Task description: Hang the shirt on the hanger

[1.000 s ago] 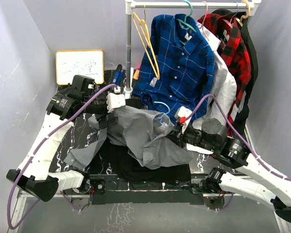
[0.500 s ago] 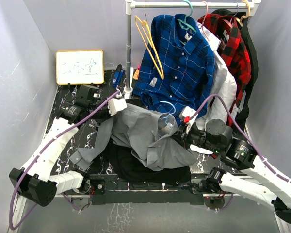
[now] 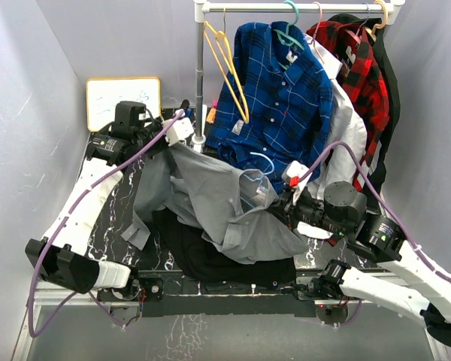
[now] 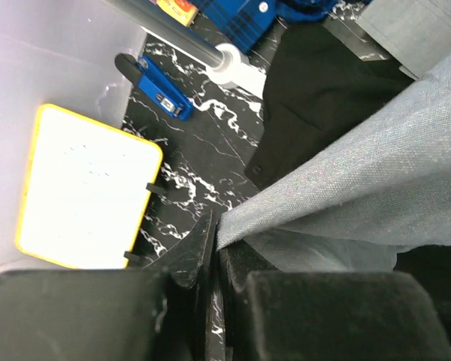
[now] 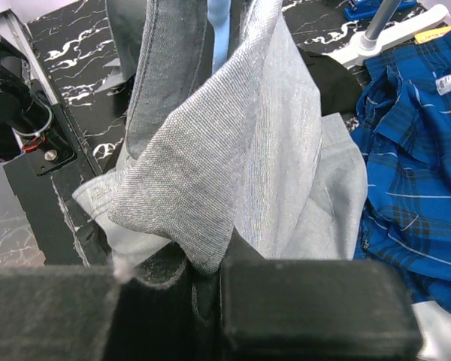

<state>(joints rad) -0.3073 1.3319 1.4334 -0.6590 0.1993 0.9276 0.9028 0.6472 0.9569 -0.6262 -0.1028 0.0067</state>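
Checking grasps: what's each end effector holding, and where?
Both hold the grey shirt: left end effector pinches an edge, right end effector clamps a bunched fold.

The shirt (image 3: pixel 210 199) spreads over the table's (image 3: pixel 109 214) middle, partly on a cloth (image 3: pixel 210 259) by the near edge. The hanger (image 5: pixel 219 30) sits inside the shirt's right side. A board (image 3: pixel 105 101) stands in the far-left corner. Right of it is the rack (image 3: pixel 201 75), with clothes (image 3: pixel 278 90) hanging behind the shirt.

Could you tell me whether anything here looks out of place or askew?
The shirt is bunched and twisted between the left gripper and right gripper, one sleeve trailing onto the table; the hanger sits buried in its folds, only the hook and part of the arms showing.
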